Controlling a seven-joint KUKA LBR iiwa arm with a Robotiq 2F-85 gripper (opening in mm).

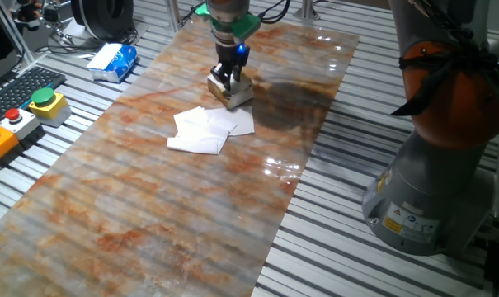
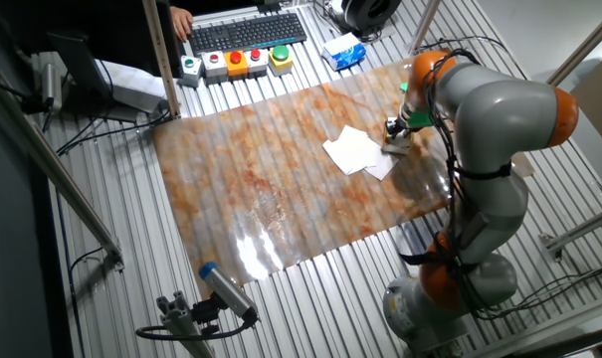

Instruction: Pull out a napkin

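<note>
Several white napkins [image 1: 204, 129] lie overlapping on the marbled board, just in front of the small tan cardboard box [image 1: 235, 95]. They also show in the other fixed view [image 2: 356, 150], left of the box [image 2: 399, 145]. My gripper [image 1: 230, 79] points straight down, with its dark fingertips at the top of the box. A bit of white shows at the box top by the fingertips. The fingers are small and blurred here, and the gap between them can't be judged. In the other fixed view the gripper [image 2: 394, 131] is partly hidden by the arm.
A blue-and-white plastic packet [image 1: 114, 62] lies off the board at the back left. Button boxes [image 1: 44, 103] and a keyboard [image 1: 18, 87] sit at the left edge. The arm's grey and orange base [image 1: 435, 165] stands to the right of the board [image 1: 191, 214].
</note>
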